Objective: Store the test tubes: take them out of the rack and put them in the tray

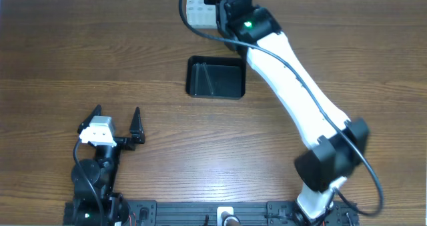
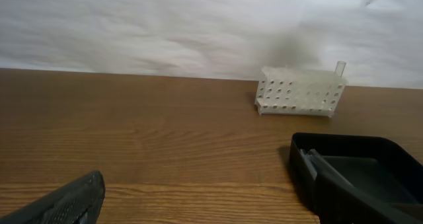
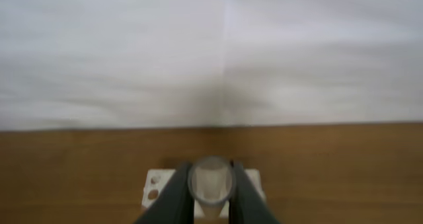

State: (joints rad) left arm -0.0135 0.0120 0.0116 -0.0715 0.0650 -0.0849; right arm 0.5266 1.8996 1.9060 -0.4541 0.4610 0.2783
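Observation:
The white test tube rack (image 1: 200,13) stands at the far edge of the table, beside the wall. In the right wrist view my right gripper (image 3: 211,184) is shut on a clear test tube (image 3: 211,179), seen mouth-on, high above the rack (image 3: 155,189). The left wrist view shows the rack (image 2: 301,92) with one tube (image 2: 340,68) sticking up at its end. The black tray (image 1: 215,91) lies nearer the middle and holds one tube (image 1: 212,73). My left gripper (image 1: 117,111) rests open and empty near the front left, far from both.
The white right arm (image 1: 293,86) stretches diagonally from the front right across the table to the rack. A pale wall (image 2: 165,26) rises directly behind the rack. Bare wooden table (image 1: 100,46) spreads to the left.

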